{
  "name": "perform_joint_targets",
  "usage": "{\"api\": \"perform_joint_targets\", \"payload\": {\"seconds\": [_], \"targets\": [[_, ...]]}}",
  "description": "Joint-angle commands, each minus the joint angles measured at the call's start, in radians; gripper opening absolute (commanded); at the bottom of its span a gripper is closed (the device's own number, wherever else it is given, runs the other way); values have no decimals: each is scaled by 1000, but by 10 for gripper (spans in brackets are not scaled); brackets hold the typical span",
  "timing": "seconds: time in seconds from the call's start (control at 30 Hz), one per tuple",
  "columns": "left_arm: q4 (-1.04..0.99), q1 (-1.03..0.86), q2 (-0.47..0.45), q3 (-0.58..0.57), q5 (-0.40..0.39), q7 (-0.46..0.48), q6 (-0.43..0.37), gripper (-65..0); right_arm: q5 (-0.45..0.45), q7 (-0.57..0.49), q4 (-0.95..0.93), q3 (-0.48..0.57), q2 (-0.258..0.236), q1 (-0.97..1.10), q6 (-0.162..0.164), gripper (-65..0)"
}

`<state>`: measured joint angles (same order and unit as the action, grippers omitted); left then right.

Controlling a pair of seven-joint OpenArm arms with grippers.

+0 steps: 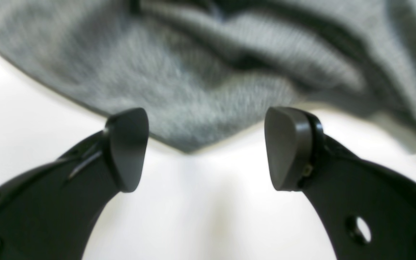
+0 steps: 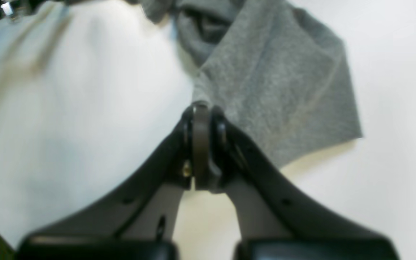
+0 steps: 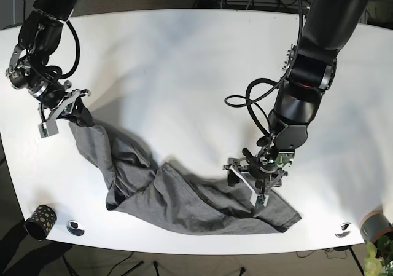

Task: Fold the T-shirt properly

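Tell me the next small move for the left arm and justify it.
Probably ease the left gripper away from the T-shirt corner, still open. Its jaws are open with the grey corner lying between and just beyond the pads, ungrasped, while the right gripper is already shut on the other end.

We see a grey T-shirt (image 3: 184, 196), unfolded and badly crumpled, stretched in a long band across the near part of the white surface (image 3: 184, 61). One end is lifted at the base view's left, drawn up into a narrow, taut strip. The rest sags into deep creases, then spreads flatter toward the base view's right, ending in a pointed corner.
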<state>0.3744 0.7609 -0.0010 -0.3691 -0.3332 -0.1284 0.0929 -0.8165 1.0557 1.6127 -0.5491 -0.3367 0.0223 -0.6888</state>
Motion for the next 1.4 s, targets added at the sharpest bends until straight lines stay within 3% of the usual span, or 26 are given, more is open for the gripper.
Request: {"api": "perform_joint_targets", "payload": {"seconds": [0.0,0.13,0.3,0.47,0.8,1.03,1.27,1.3,1.37], "targets": [[-51,76,25,-34,-5,74,-26,-178,-24,-24,48,-4,-8,8,-9,-650],[-122,101,49,-67,-7,86,-63,-178,-27,-24,79,-4,20,54,-9,-650],[-45,98,42,-66,-10,78,-65,-185,-24,-24,110,-2,49,74,-9,-650],[140,44,-50,-54,-11,2,-66,-185,-25,-24,171,27,55,117,-9,-650],[556,-137,-192,107,-7,-176,-65,-185,-31,-24,390,25,54,417,-9,-650],[739,-263,-284,117,-5,-188,-65,-185,-53,-24,393,-98,84,563,-9,-650],[829,-346,-324,117,-5,-201,-65,-185,-51,-24,390,-114,80,489,-9,-650],[835,-353,-324,117,-7,-202,-65,-185,-51,-22,390,-113,80,471,-9,-645],[837,-360,-327,118,-8,-202,-65,-185,-50,-22,390,-113,80,436,-9,-537]]}}
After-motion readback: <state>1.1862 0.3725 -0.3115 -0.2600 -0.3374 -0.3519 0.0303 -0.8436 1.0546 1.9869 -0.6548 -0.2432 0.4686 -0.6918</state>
